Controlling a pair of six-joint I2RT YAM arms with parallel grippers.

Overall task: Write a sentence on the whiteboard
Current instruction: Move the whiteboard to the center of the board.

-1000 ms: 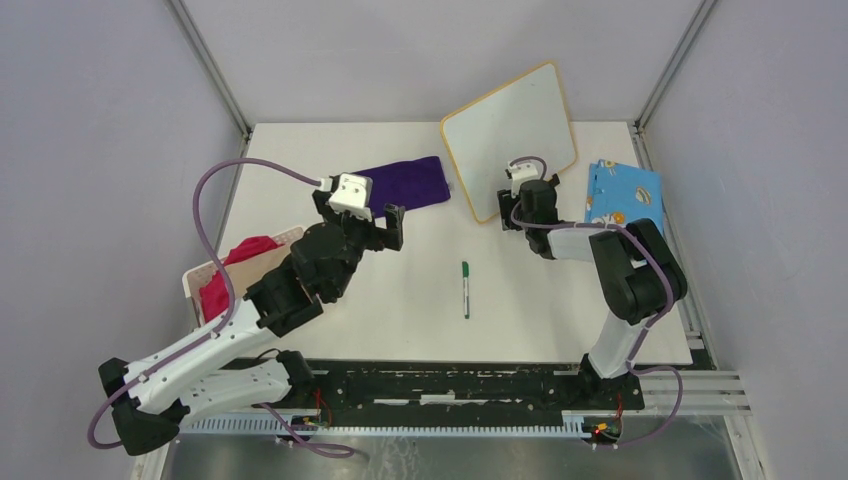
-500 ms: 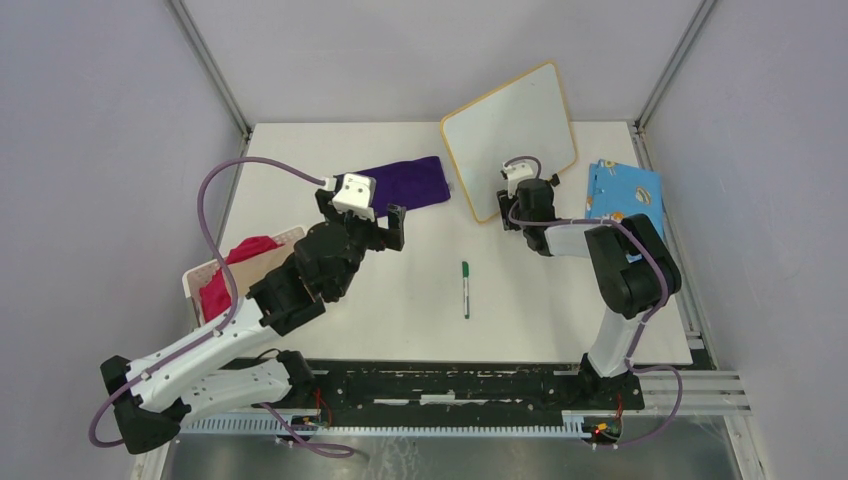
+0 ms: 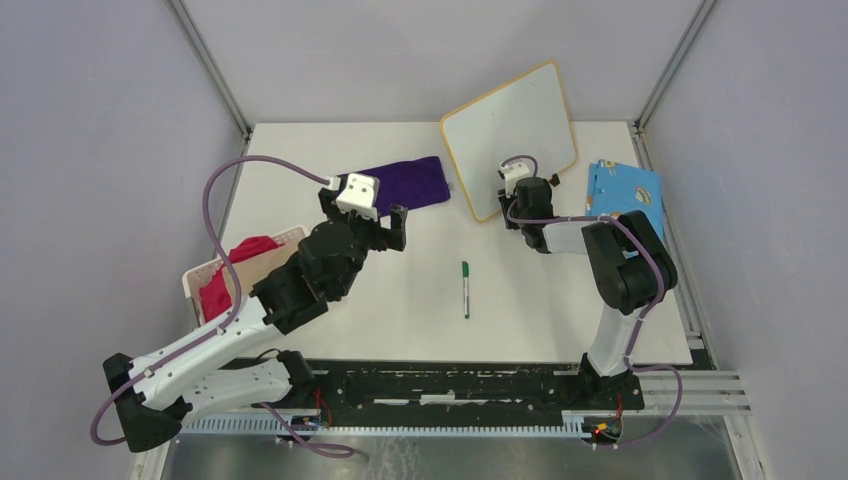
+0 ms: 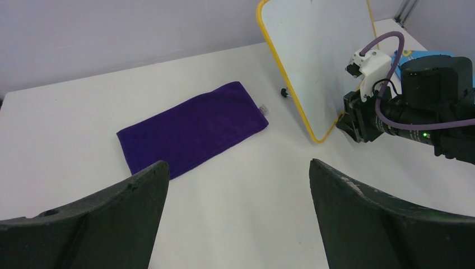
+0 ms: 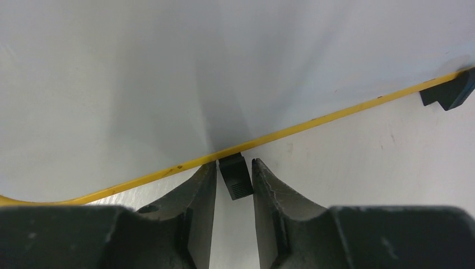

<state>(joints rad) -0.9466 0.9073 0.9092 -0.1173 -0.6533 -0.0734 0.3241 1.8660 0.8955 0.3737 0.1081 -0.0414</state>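
The whiteboard stands tilted at the back of the table, with a yellow-orange frame and a blank white face; no sentence shows on it. My right gripper is low at the board's bottom edge. Its jaws stand narrowly apart on either side of one small black foot, a thin gap still showing on the left. In the top view it sits against the board's lower edge. My left gripper hangs wide open over bare table, holding nothing. A green marker lies mid-table.
A purple cloth lies flat left of the board. Right of the board lies a blue patterned cloth. At the left edge a basket holds a red cloth. The board's other black foot shows further right.
The right gripper's jaws have narrowed around the board's black foot, and the arm has edged slightly toward the board. The left arm shifted only slightly.
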